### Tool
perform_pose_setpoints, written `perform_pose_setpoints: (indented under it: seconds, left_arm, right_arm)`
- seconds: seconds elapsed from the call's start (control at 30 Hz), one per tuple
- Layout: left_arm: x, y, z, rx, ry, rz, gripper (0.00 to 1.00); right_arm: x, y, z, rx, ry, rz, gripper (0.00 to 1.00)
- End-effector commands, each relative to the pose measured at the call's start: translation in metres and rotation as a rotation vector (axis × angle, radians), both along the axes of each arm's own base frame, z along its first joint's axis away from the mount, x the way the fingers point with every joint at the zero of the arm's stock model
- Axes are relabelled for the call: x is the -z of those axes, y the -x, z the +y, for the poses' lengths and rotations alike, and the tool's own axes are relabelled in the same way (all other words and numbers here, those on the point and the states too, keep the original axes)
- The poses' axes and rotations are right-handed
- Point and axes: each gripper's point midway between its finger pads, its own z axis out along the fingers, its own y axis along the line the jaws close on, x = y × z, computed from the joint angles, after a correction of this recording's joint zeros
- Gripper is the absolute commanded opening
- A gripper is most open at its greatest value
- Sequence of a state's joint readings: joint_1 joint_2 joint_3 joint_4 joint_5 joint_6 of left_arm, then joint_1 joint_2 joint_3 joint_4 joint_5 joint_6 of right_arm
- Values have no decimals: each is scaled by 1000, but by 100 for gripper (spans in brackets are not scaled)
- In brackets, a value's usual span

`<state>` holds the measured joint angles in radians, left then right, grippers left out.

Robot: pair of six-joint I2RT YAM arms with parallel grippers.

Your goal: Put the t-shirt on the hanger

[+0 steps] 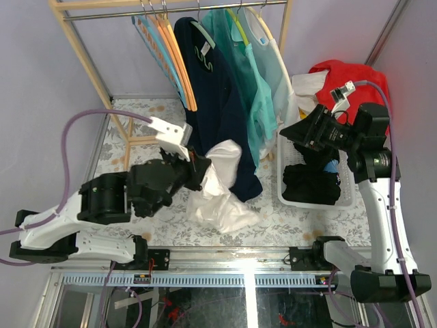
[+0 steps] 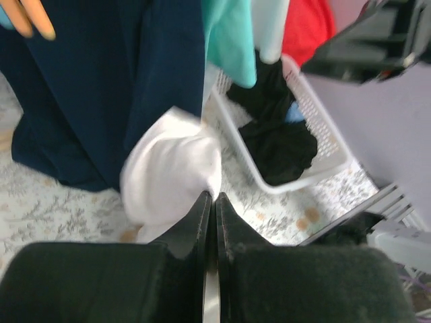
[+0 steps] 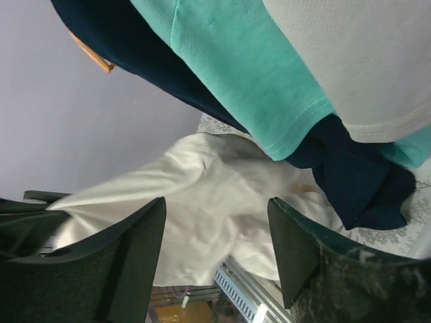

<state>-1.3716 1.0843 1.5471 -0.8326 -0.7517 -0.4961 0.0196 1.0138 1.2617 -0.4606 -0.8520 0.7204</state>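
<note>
Jaws of the left gripper [image 1: 198, 167] are pressed together, pinching a fold of the white t-shirt [image 1: 220, 188]. In the left wrist view the cloth bunches right at the tips and billows just beyond them. Rest of the garment hangs below the jaws and trails onto the patterned table [image 1: 130, 147]. Likely held up this way so that a second edge hangs clear for the other arm.

Right gripper [image 3: 215, 249]: jaws wide apart, holding nothing. T-shirt framed between them but well beyond the tips. Navy shirt [image 3: 357, 188] and teal shirt [image 3: 256, 74] hang above the jaws. This looks like lining up for a second grasp.

White laundry basket [image 1: 347, 195] sits beneath the right gripper.

Hanger: cannot single out a bare pale yellow one on the rail [image 1: 171, 10], which is far beyond both sets of jaws.
</note>
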Motion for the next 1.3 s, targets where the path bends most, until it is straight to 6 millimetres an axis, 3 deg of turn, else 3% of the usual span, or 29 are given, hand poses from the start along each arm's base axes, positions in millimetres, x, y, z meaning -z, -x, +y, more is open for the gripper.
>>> perform_pose_setpoints:
  seconds: [0.0, 0.23, 0.37, 0.6, 0.73, 0.83, 1.07, 1.27]
  left_arm:
    - [-67, -10, 23, -44, 60, -123, 0]
    - [-97, -12, 24, -35, 68, -178, 0]
    - [-110, -14, 17, -27, 61, -201, 0]
    - [-119, -20, 6, -40, 43, -228, 0]
    - [-120, -23, 2, -47, 42, -235, 0]
    - [-118, -27, -1, -56, 23, -237, 0]
    - [-114, -35, -14, -55, 0, -235, 0]
    - [-112, -38, -15, -59, -5, -234, 0]
  right_arm:
    - [-32, 30, 3, -35, 70, -116, 71]
    - [-6, 76, 19, -128, 33, -83, 72]
    - [10, 88, 28, -185, 33, -75, 73]
    - [44, 73, 54, -219, 173, -87, 72]
    - [35, 71, 68, -232, 156, -200, 71]
    - [34, 75, 68, -234, 147, -257, 72]
    - [49, 77, 79, -282, 87, -240, 73]
    - [59, 84, 76, -291, 91, -231, 72]
